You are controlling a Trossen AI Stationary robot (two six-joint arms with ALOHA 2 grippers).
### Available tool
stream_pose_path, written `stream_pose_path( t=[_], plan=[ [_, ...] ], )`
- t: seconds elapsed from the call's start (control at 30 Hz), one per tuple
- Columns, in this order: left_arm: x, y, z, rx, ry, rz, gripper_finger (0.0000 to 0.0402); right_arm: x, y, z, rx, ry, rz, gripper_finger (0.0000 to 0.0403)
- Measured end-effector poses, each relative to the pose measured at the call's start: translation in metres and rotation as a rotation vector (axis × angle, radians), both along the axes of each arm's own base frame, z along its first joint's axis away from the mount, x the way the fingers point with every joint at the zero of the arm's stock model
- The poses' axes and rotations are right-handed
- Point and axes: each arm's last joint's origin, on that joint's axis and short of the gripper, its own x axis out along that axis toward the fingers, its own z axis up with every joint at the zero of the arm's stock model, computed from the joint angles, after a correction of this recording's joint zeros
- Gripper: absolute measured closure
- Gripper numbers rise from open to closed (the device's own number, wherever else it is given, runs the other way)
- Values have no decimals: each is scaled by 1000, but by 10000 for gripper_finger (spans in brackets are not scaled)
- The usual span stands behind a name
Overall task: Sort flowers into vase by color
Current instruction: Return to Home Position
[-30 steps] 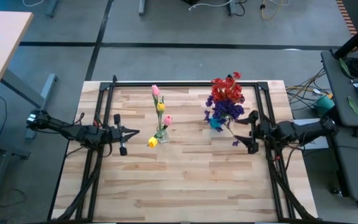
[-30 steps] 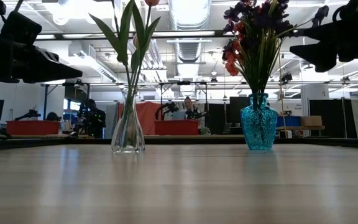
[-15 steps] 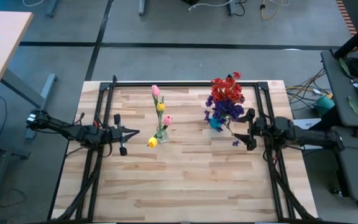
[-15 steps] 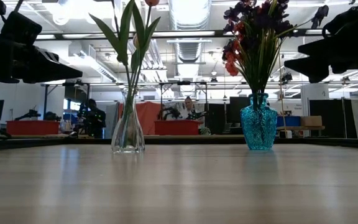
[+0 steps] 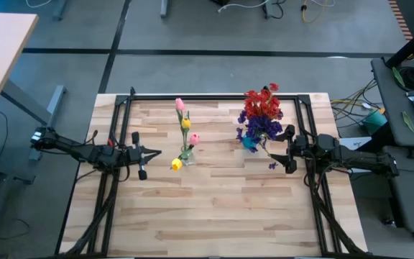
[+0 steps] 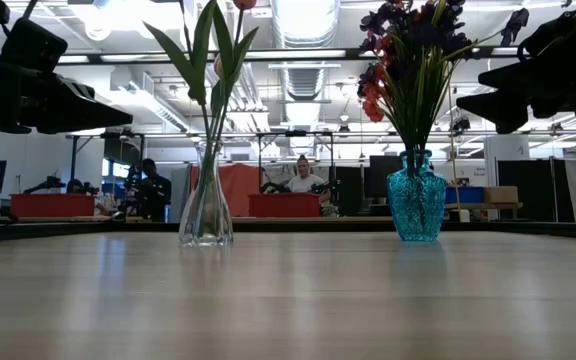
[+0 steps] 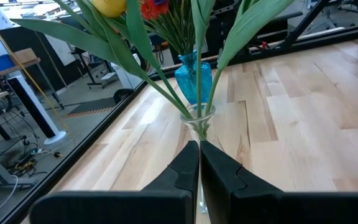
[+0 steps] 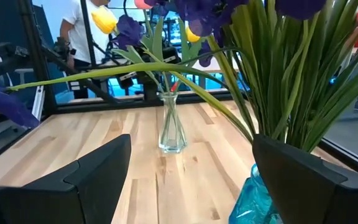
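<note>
- On the far half of the worktop (image 5: 214, 216), the sorting looks finished to me. The transparent vase (image 5: 186, 154), left of centre, holds the yellow tulips (image 5: 176, 165) and pink tulips (image 5: 180, 105). The blue vase (image 5: 249, 142), nearer the right edge, holds the red sprays (image 5: 263, 104) and purple sprays (image 5: 264, 128).
- My main worry is the right side. One purple sprig (image 5: 272, 165) droops out of the blue vase toward the right edge and hangs just beside the right gripper (image 5: 286, 151). If I pull that arm away carelessly, a finger could hook the sprig and drag it out, or tip the vase.
- In the right wrist view, leaves and stems (image 8: 272, 93) fill the space ahead of the fingers (image 8: 98, 165). I would back off straight toward the right edge rather than swing sideways.
- There is a lesser risk on the left. One yellow tulip leans low toward the left edge, on the side of the left gripper (image 5: 153, 152), though I see a clear gap between them.
- Right gripper: raised above the worktop by the right edge, level, pointing at the blue vase. Its fingers are spread wide with nothing between them.
- Left gripper: raised by the left edge, level, aimed at the transparent vase. Its fingers are pressed together and empty.
</note>
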Motion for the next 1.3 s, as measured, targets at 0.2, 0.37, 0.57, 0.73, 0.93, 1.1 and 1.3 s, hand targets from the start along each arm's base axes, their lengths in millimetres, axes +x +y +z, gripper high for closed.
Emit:
stream_pose_path(
  t=[0.2,0.37,0.57,0.73,0.93,1.1,1.3],
  plan=[
    [0,0,0,-1,-2,0,402,0,0,0,17,-2,3,76],
    [0,0,0,-1,-2,0,402,0,0,0,81,-7,8,76],
    [0,0,0,-1,-2,0,402,0,1,1,79,-14,35,76],
    [0,0,0,-1,-2,0,402,0,1,1,101,-19,33,76],
    [0,0,0,-1,-2,0,402,1,1,0,125,-15,30,76],
    [0,0,0,-1,-2,0,402,1,1,1,125,-16,28,76],
    [0,0,0,-1,-2,0,402,1,1,1,124,-18,27,76]
  ],
)
